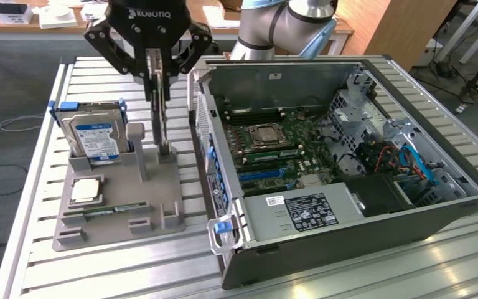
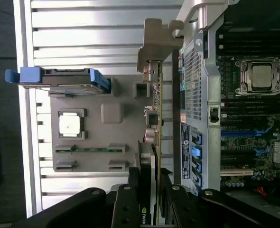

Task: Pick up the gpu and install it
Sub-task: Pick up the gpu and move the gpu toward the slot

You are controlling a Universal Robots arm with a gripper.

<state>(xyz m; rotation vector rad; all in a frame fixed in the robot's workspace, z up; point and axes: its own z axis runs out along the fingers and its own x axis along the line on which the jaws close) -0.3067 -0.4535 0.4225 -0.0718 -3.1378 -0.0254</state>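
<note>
The gpu is a thin dark card standing on edge over the grey holder, just outside the open computer case. My gripper comes down from above and is shut on the card's upper end. The card's lower end reaches the holder's back slot; I cannot tell whether it still rests there. In the wrist view the gpu shows edge-on with its silver bracket at the far end, clamped between my black fingers, the gripper closed around it. The case's perforated rear wall runs right beside the card.
On the holder stand a hard drive with blue clips, a processor and a green RAM stick. The case lies open with its motherboard facing up. Slatted aluminium table extends around both.
</note>
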